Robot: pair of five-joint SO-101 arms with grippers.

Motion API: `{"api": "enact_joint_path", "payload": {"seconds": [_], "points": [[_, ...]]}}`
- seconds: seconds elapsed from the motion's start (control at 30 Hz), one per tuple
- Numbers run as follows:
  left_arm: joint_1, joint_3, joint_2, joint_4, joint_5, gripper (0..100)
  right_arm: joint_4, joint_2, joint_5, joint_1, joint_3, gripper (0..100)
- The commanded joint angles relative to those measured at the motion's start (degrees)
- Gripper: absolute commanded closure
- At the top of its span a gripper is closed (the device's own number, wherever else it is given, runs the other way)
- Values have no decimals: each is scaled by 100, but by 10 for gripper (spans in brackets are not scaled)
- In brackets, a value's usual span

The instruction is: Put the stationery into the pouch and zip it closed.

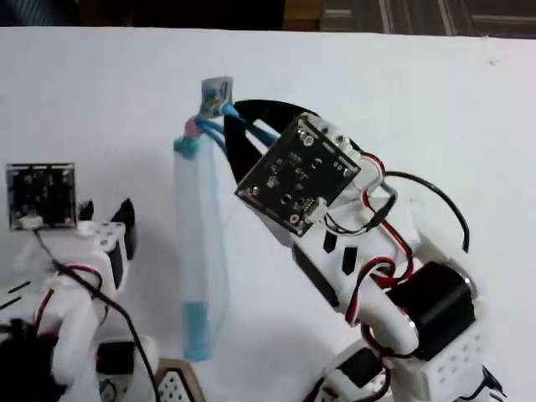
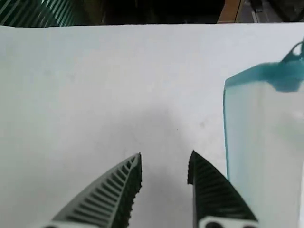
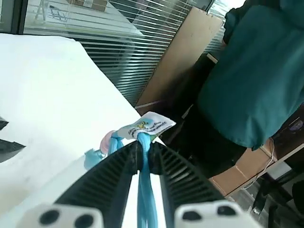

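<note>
Right wrist view has the right gripper (image 3: 146, 151) clamped on the blue cord (image 3: 145, 209); pulling could drag the unheld pouch (image 1: 201, 243), since the left gripper (image 2: 164, 164) sits released beside it.

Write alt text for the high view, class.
The right gripper is shut on the blue cord at the far end of a translucent blue pouch lying on the white table. The left gripper sits open beside it.

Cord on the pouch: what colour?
Light blue. The cord shows best in the right wrist view, clamped in the right gripper.
</note>
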Motion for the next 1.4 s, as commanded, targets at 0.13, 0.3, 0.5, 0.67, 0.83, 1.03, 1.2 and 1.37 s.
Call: {"api": "enact_joint_path", "payload": {"seconds": [0.13, 0.3, 0.5, 0.67, 0.83, 1.03, 1.2, 1.37], "points": [[251, -879, -4, 413, 519, 738, -541, -497, 53, 602, -237, 982], [462, -1451, 13, 905, 1011, 727, -1736, -488, 18, 576, -202, 982], [224, -2136, 980, 1477, 1029, 710, -2624, -224, 9, 286, -202, 982], [-286, -3059, 1719, 1530, 1020, 710, -2563, -75, 53, -259, 273, 982], [-330, -3314, 2114, 1503, 1002, 709, -2290, -242, 9, -787, 1609, 981], [-655, -3279, 2475, 1319, 1002, 706, -2352, -681, 9, -716, 3007, 981], [-1147, -3279, 3020, 1213, 703, 708, -2791, -831, 9, -207, 3420, 982], [-1640, -3332, 3486, 1196, 290, 708, -2949, -866, 9, -22, 3631, 982]]}}
